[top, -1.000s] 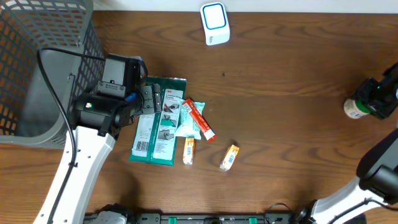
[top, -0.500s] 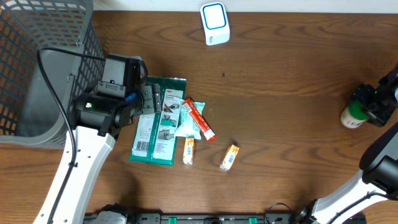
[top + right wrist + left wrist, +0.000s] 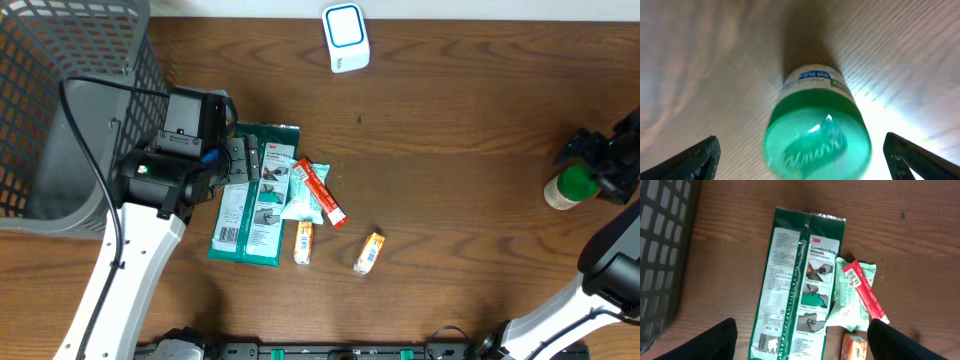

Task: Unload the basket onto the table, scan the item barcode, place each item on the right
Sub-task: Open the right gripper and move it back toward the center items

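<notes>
A white bottle with a green cap (image 3: pixel 566 187) stands on the table at the far right. My right gripper (image 3: pixel 596 166) is open just beside and above it. In the right wrist view the cap (image 3: pixel 817 142) sits between the wide-apart fingers (image 3: pixel 692 160), which do not touch it. My left gripper (image 3: pixel 236 160) hangs open over a green glove package (image 3: pixel 252 200). In the left wrist view that package (image 3: pixel 797 280) lies flat, with its barcode (image 3: pixel 771 342) between the spread fingertips (image 3: pixel 707 342). The white and blue scanner (image 3: pixel 346 38) stands at the back centre.
A mint packet (image 3: pixel 303 200) and a red stick (image 3: pixel 320 192) lie against the package. Two small orange boxes (image 3: pixel 303 243) (image 3: pixel 369 252) lie nearer the front. A grey mesh basket (image 3: pixel 60 100) fills the left side. The left arm's cable runs over the basket.
My right gripper has opened and let go of the bottle. The bottle now stands free, slightly lower and further left, with its green cap showing. The left arm has not moved.
</notes>
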